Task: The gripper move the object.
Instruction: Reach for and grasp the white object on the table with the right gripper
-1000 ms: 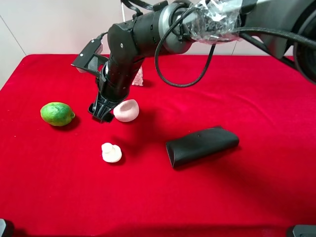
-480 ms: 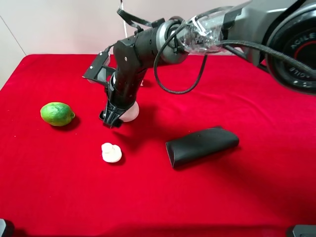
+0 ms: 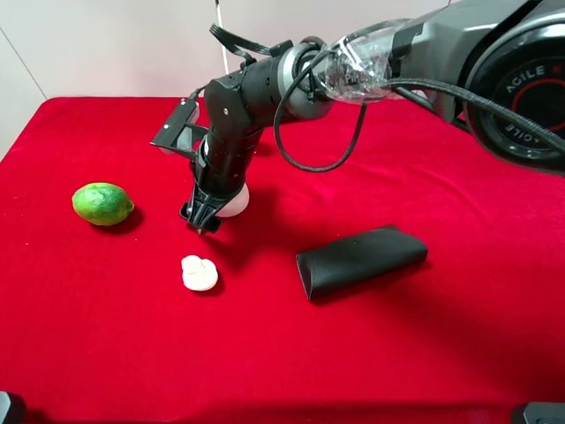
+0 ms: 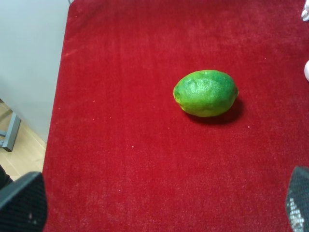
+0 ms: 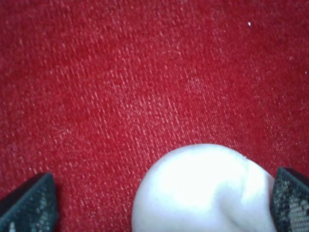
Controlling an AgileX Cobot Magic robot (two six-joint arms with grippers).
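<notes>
The right hand is down at the red surface with its fingers spread apart, gripping nothing. The off-white lump sits on the surface between them, just beside one fingertip and well apart from the other. The left hand is likewise spread wide and empty, high above the surface, well away from the lime.

lime far left | white stacked piece front-centre | black sleeve lying right | red cloth underneath
</notes>
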